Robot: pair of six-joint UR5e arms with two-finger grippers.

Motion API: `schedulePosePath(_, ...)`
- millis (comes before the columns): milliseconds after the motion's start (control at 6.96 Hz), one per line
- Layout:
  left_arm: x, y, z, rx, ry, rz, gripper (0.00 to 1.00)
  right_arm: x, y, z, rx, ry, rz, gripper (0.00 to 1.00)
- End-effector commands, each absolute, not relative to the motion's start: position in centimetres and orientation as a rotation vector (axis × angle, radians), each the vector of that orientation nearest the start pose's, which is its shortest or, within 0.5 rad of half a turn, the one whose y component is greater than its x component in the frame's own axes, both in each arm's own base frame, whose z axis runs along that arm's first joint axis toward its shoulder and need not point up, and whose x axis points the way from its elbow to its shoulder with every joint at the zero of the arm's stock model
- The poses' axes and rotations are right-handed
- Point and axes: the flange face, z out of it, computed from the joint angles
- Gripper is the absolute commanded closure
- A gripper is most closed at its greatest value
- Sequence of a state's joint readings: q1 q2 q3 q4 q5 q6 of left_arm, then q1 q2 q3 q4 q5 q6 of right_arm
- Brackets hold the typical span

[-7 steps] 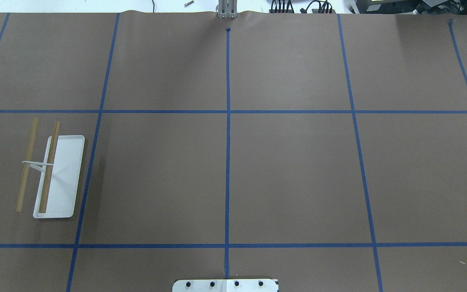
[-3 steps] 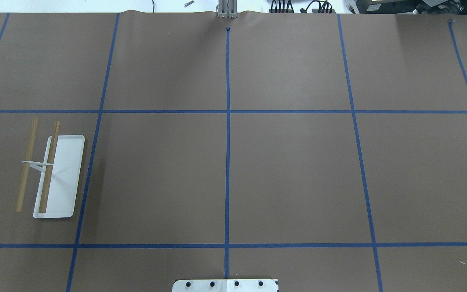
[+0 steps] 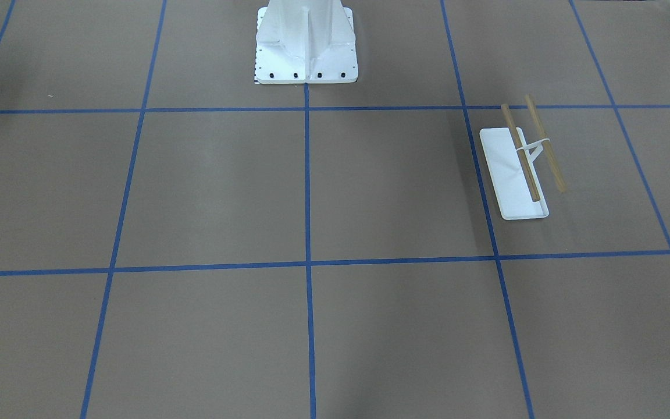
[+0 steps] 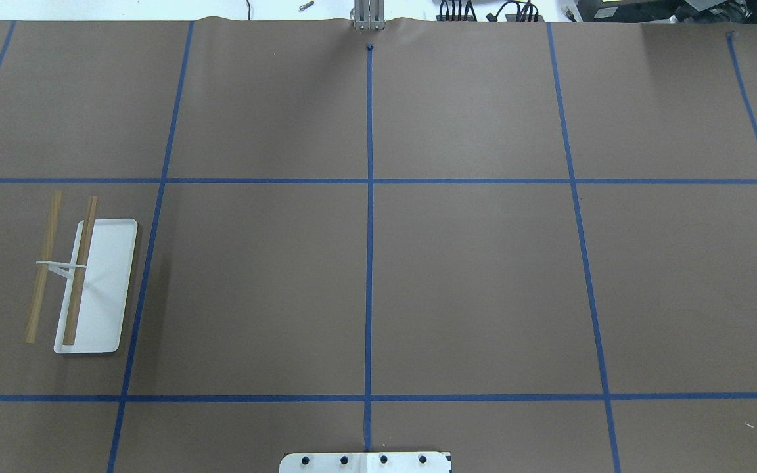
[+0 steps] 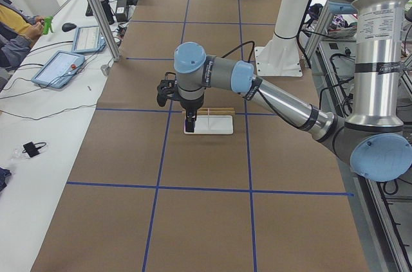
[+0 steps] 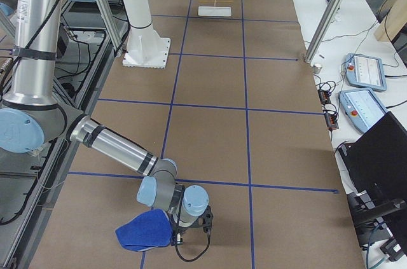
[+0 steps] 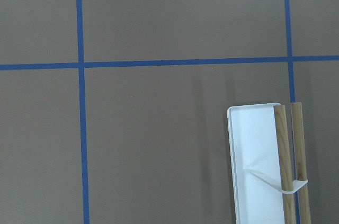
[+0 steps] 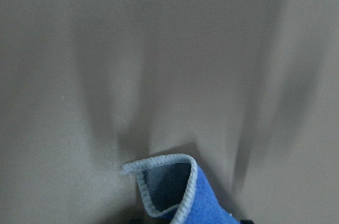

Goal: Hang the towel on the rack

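Observation:
The rack (image 4: 96,282) has a flat white tray base and two wooden rods, and stands at the table's left. It also shows in the front view (image 3: 512,174) and the left wrist view (image 7: 254,160). My left gripper (image 5: 188,119) hovers over the rack's end; I cannot tell whether it is open or shut. The royal-blue towel (image 6: 145,231) lies bunched under my right gripper (image 6: 180,237) on the table's right end. In the right wrist view a folded towel corner (image 8: 183,192) with grey edge sticks up at the bottom, between the gripper's open fingers.
The white bolted pedestal (image 3: 306,46) stands at the robot's side of the table, midway. Blue tape lines (image 4: 368,263) divide the brown table cover. Tablets (image 6: 364,70) and a metal post (image 6: 331,14) stand along the operators' side.

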State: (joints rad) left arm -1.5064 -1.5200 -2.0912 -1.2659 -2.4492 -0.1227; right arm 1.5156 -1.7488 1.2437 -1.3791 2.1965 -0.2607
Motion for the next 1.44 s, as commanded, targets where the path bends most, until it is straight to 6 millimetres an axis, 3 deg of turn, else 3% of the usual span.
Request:
schedulePosePath(0, -2.8, -43.9, 45.6, 0.071, 0.887, 0.018, 0.02, 5.5, -34.6, 87.7, -0.239, -0.664, -0.198, 1.00)
schedulePosePath(288, -2.8, -43.6, 44.7, 0.087, 0.899, 0.026, 0.02, 5.1, -35.1, 87.1, -0.227, -0.711, -0.189, 1.00)
schedulePosePath(431, -2.7, -43.6, 44.6, 0.084, 0.917, 0.027, 0.02, 4.4, -37.1, 85.4, -0.192, -0.782, -0.179, 1.00)
schedulePosePath(575, -2.7, -43.7, 44.2, 0.093, 0.921, 0.032, 0.02, 3.8, -41.2, 82.5, -0.146, -0.825, -0.150, 1.00)
schedulePosePath(719, -2.6, -43.9, 43.6, 0.104, 0.933, 0.039, 0.02, 3.3, -45.2, 77.7, -0.085, -0.850, -0.108, 1.00)
schedulePosePath(1006, -2.6, -44.0, 42.7, 0.137, 0.964, 0.057, 0.02, -0.1, -51.5, 62.9, 0.035, -0.911, -0.061, 1.00)
schedulePosePath(1150, -2.3, -45.0, 41.0, 0.110, 1.010, -0.018, 0.02, -1.9, -56.1, 54.3, 0.050, -0.929, -0.001, 1.00)
schedulePosePath(1294, -1.9, -47.1, 36.5, 0.099, 1.049, -0.122, 0.02, -6.5, -58.4, 48.4, 0.048, -0.943, -0.016, 1.00)
